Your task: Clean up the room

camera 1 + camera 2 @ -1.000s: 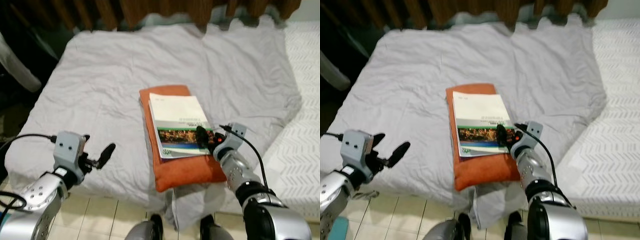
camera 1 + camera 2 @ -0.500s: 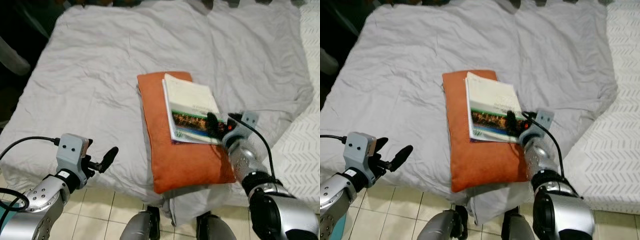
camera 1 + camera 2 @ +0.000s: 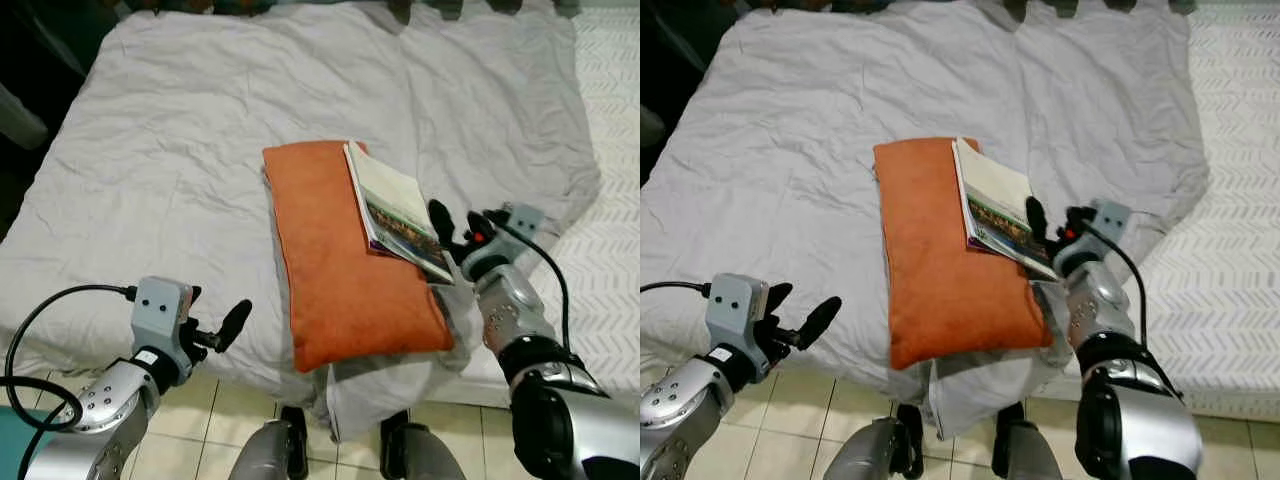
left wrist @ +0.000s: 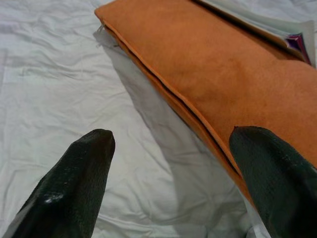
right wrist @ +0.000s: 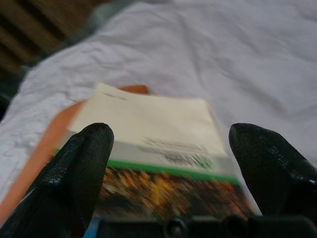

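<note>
Bedding covers most of the scene: a wrinkled grey sheet [image 3: 200, 150] is spread over the bed, and a white mattress with a chevron pattern [image 3: 615, 290] shows along the robot's right. On the sheet, near the bed's front edge, lies a long orange cushion [image 3: 335, 265]. A book [image 3: 395, 210] with a pale cover and a band of coloured picture rests along the cushion's right side, tilted, with its right edge hanging past the cushion.

At the book's near right corner sits the right gripper [image 3: 452, 222]. Its two black fingers [image 5: 81, 163] are spread apart; in the right wrist view they flank the book's near edge, and the book fills the space between them. Whether the fingers touch the cover cannot be made out.

Lower down, the left gripper [image 3: 215, 330] hovers by the bed's front edge, above the tiled floor [image 3: 200, 450], to the left of the cushion and apart from it. Its fingers [image 4: 74, 183] are also apart, with nothing between them; the left wrist view looks past them at the sheet and the cushion's seamed long side.
</note>
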{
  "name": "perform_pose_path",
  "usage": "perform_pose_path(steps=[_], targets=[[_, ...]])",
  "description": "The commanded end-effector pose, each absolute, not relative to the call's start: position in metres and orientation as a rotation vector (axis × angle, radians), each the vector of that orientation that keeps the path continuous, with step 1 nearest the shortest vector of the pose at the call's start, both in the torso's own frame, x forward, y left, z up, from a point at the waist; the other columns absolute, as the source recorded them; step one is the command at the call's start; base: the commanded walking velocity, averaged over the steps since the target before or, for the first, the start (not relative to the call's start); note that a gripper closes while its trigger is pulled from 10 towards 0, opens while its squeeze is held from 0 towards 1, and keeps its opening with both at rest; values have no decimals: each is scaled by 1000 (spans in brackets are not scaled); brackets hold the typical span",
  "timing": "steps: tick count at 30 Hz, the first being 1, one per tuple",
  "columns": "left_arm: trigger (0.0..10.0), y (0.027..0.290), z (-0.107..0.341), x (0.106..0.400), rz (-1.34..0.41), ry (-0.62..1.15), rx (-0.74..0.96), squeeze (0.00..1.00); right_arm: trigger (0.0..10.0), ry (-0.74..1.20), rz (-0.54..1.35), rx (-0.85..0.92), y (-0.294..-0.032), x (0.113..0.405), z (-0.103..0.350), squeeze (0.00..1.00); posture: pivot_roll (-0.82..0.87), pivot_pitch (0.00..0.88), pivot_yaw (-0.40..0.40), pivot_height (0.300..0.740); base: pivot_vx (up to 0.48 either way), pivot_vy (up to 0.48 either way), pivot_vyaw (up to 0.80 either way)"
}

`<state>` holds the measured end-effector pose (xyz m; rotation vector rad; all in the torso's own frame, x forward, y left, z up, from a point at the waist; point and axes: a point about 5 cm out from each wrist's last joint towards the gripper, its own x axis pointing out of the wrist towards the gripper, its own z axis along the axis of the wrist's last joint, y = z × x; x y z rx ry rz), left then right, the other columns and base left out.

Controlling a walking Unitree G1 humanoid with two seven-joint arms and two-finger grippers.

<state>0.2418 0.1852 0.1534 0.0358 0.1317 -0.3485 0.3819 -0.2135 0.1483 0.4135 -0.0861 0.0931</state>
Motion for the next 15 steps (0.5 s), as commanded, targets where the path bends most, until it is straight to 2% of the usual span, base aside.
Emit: perform_pose_path(steps=[1,5,8,10,12,13,15], targets=[[10000,191,146,240,-320,161,41,0,10000,-24,76,440,-215,376,131,0,217,369,89,740,0,0,0],[10000,194,145,246,-282,147,59,0,10000,-66,127,225,-207,374,136,0,191,335,68,740,0,0,0],[10000,190,147,254,-274,107,26,0,10000,-145,120,-8,-203,369,142,0,149,301,49,740,0,0,0],[10000,187,147,262,-284,83,18,0,10000,-179,101,-96,-202,363,141,0,116,277,37,740,0,0,0],[10000,186,149,271,-286,55,25,0,10000,-186,89,-127,-198,350,131,0,97,259,29,740,0,0,0],[10000,186,148,278,-284,35,46,0,10000,-161,92,-108,-191,333,115,0,75,235,22,740,0,0,0],[10000,185,145,280,-280,28,69,0,10000,-131,108,-73,-184,317,103,0,63,215,19,740,0,0,0]])
